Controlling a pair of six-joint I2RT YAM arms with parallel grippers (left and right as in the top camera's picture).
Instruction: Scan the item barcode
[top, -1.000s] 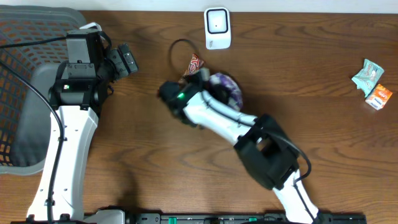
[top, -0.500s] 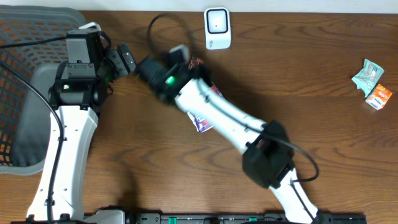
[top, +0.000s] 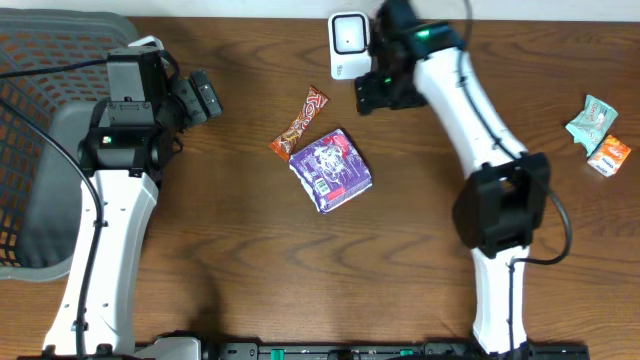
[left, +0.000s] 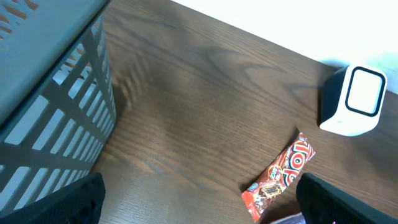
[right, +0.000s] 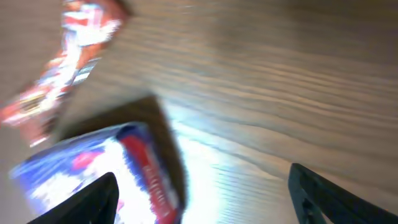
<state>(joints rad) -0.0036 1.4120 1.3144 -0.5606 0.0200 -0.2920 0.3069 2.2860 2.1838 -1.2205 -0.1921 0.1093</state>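
Note:
A purple and white snack packet lies flat in the middle of the table, with a red-orange candy bar just behind it to the left. The white barcode scanner stands at the back edge. My right gripper hovers just right of the scanner and below it, open and holding nothing. Its blurred wrist view shows the packet and the bar on the wood below the gripper. My left gripper is open near the basket. Its wrist view shows the bar and the scanner.
A dark mesh basket fills the left side, and its wall sits close to the left gripper. A teal packet and a small orange box lie at the far right edge.
The right arm has swung from the left-middle of the table to the back beside the scanner. The purple packet now lies free on the table. The left arm has stayed put.

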